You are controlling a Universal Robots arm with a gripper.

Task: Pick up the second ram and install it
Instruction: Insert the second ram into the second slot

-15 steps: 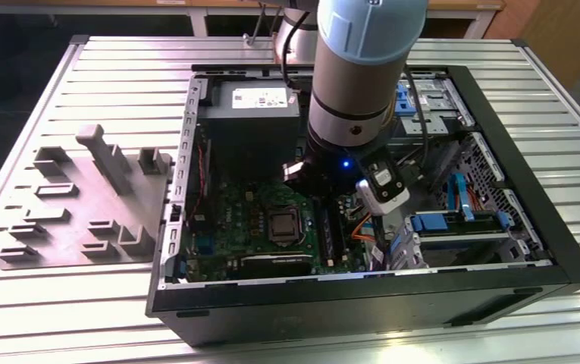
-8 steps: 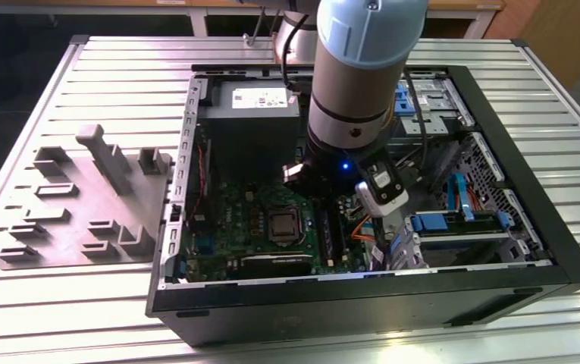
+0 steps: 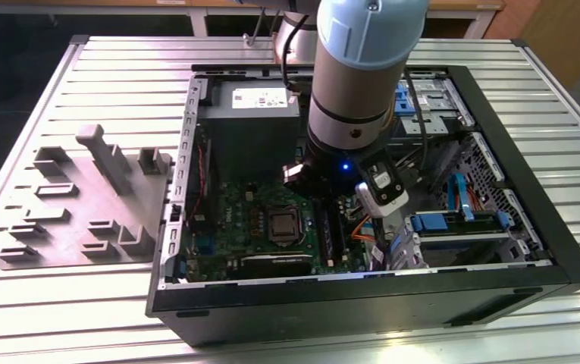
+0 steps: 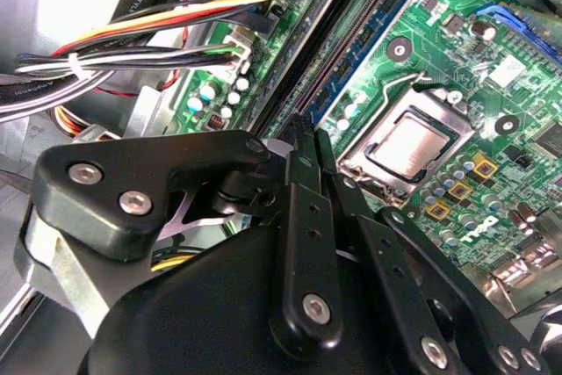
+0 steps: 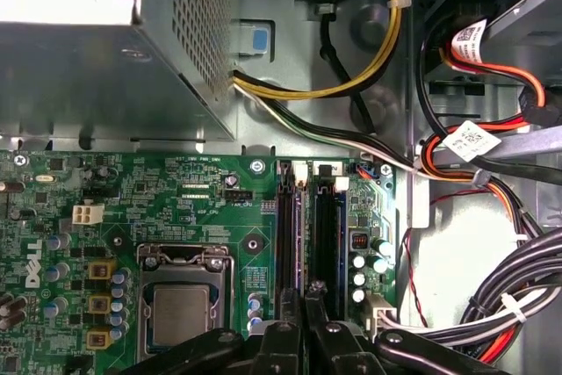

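The arm (image 3: 355, 76) reaches straight down into the open case (image 3: 371, 299), its wrist low over the motherboard (image 3: 234, 216). In the first wrist view its gripper (image 5: 307, 292) is pinched narrow on the second ram (image 5: 303, 234), which stands on edge along a slot beside the CPU socket (image 5: 180, 313) (seen edge-on, it is a thin line). I count one arm, one gripper, one socket and one grey power supply (image 3: 264, 102). Three gold squares (image 5: 99, 305) sit beside the socket, and one grey tray (image 3: 77, 205) lies on the table (image 3: 117, 76) at the exterior view's left.
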